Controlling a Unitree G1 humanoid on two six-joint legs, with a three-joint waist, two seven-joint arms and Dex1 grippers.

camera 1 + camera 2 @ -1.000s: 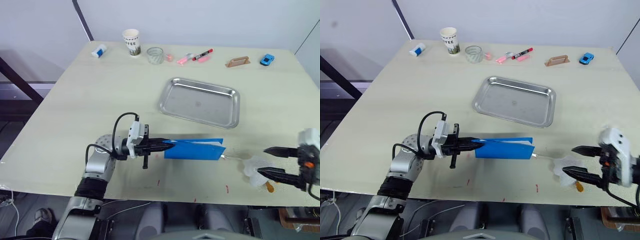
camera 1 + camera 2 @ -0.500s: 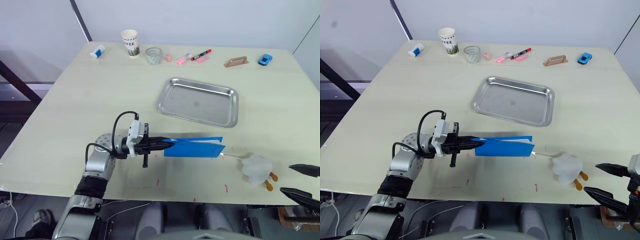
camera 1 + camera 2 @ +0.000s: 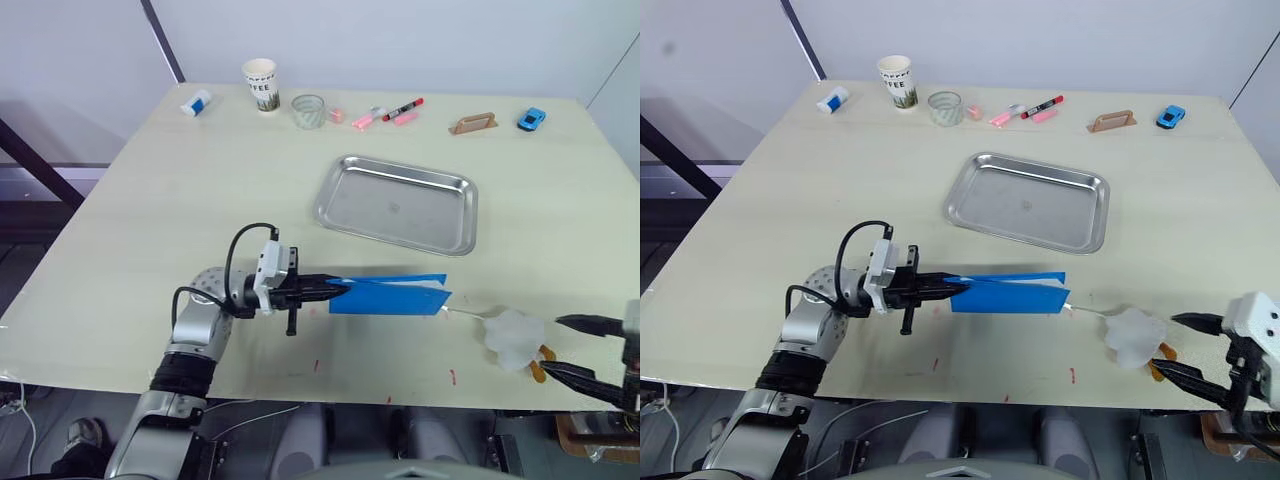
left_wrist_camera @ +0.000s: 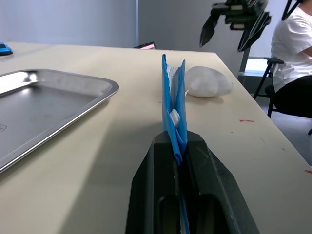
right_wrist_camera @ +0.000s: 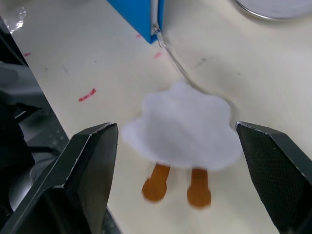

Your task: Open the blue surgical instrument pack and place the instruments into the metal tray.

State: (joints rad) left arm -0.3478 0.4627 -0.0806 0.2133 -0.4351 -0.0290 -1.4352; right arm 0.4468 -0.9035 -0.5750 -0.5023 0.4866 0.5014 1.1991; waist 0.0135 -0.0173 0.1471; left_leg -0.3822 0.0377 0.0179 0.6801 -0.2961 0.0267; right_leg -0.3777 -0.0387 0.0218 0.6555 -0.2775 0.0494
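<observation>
A pale wooden table (image 3: 150, 200) fills most of the left eye view. Along its far edge, across the top of the frame, sits a row of small things: a blue-and-white item (image 3: 197, 101) at upper left, a paper coffee cup (image 3: 261, 84), a clear glass (image 3: 309, 110), pink and red markers (image 3: 389, 113) near top centre, a tan wooden piece (image 3: 473, 123), and a small blue toy car (image 3: 532, 119) at upper right.

The metal tray (image 3: 398, 203) lies just right of centre, shiny, shallow, with rounded corners; nothing lies in it.

Below the tray, in the lower middle of the frame, the blue surgical instrument pack (image 3: 388, 297) stands on its long edge. It is bright blue, flat and thin. In the left wrist view it appears edge-on, with a sliver of white lining between the two blue sides. The left gripper (image 3: 335, 289) reaches in from the lower left, its two black fingers pinched tight on the pack's near end.

A thin metal cord runs from the pack's right end to a soft white cloud-shaped tag with two orange feet (image 3: 514, 339), lying near the table's front edge at lower right, between the pack and the right gripper.

The right gripper (image 3: 568, 346) hovers at the lower right edge of the frame, fingers spread wide either side of the white tag, touching nothing.

A person in a white shirt (image 4: 295, 44) sits beyond the table in the left wrist view.
</observation>
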